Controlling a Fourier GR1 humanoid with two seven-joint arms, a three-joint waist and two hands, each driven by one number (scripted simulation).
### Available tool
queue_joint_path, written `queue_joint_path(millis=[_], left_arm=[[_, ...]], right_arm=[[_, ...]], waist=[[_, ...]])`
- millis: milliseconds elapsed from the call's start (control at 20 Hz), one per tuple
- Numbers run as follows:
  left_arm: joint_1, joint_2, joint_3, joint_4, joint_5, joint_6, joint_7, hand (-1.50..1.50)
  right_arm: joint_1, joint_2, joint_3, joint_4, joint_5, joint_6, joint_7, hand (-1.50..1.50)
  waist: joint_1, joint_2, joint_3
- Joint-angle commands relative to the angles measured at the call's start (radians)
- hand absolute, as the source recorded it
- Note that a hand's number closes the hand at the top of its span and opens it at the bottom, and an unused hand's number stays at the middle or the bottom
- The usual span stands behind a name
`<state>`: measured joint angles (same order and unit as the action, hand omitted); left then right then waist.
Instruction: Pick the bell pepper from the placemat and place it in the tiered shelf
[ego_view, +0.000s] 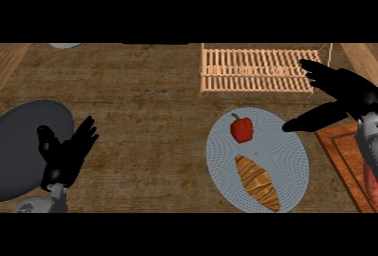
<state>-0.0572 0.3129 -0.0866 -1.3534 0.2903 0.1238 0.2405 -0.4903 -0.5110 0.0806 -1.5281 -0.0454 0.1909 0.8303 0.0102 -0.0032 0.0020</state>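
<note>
A bench (148, 100) with a brown, coarse woven-looking top is shown. At its left edge a dark grey round plate (22, 135) is laid flat, partly cut off by the view. Right of the middle, toward the near edge, a golden-brown croissant (258, 182) is set lengthwise at a slant. Along the right edge an orange-brown wooden board (345, 160) with a raised border is seen. At the far edge, near the left corner, a small pale rounded object (65, 45) is only partly shown.
</note>
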Motion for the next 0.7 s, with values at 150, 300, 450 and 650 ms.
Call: queue_joint_path(millis=[150, 300, 450, 650], left_arm=[[0.017, -0.041, -0.016, 0.038, -0.037, 0.006, -0.027, 0.0], [0.002, 0.0, 0.036, 0.019, -0.006, -0.033, 0.019, 0.0], [0.028, -0.002, 0.023, -0.027, -0.014, -0.029, 0.047, 0.0], [0.02, -0.029, 0.032, 0.035, -0.036, -0.036, -0.013, 0.0]], right_arm=[[-0.151, 0.133, 0.153, 0.122, 0.208, -0.091, 0.163, -1.5], [-0.175, 0.141, 0.118, 0.172, 0.189, -0.032, 0.196, -1.5], [-0.202, 0.157, 0.135, 0.235, 0.195, 0.016, 0.209, -1.5], [-0.253, 0.211, 0.162, 0.317, 0.249, 0.027, 0.198, -1.5]], waist=[[0.006, 0.006, -0.003], [-0.002, 0.003, -0.002], [0.001, 0.003, -0.002], [0.0, 0.004, -0.002]])
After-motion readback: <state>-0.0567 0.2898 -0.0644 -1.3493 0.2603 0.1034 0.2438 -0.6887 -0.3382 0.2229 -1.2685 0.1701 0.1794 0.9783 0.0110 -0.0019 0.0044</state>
